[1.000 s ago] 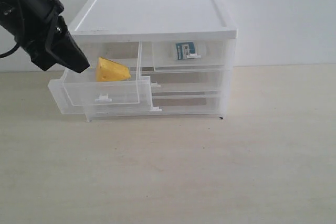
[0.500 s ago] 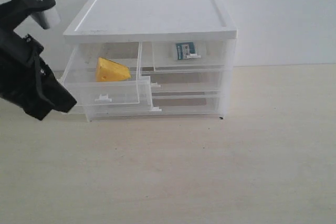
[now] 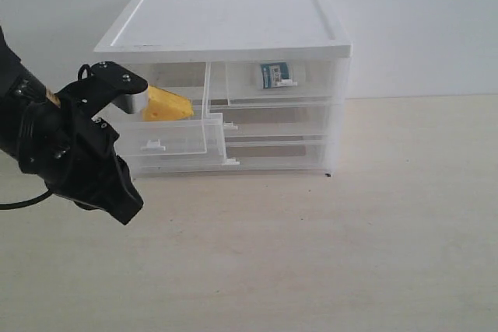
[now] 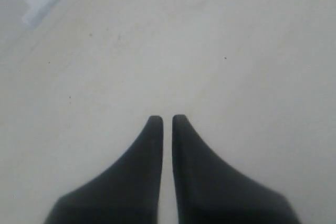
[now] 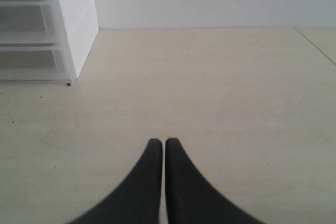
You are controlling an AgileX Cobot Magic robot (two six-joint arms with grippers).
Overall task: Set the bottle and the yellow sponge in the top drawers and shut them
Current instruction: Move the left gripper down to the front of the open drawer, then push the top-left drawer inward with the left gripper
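Left pincer (image 4: 167, 121): closed, empty, low over tabletop (image 3: 334, 254).
Yellow sponge (image 3: 171, 106): inside pulled-out left top drawer (image 3: 175, 139), above and behind left pincer, apart.
Bottle (image 3: 272, 75): inside shut right top drawer (image 3: 315, 83).
Right pincer (image 5: 160, 143): closed, empty.

Bright, even light is washing over the exterior view, bleaching the top of the white cabinet (image 3: 226, 21) at upper centre almost into the wall (image 3: 420, 21). Only a thin, soft shadow is lying under its base on the table (image 3: 350, 254). My left wrist view is looking hazy and blurred, my left hand (image 4: 167, 120) a soft black shape at bottom centre. My right hand (image 5: 159, 142) is blurring low in frame, the table beyond showing sharper.
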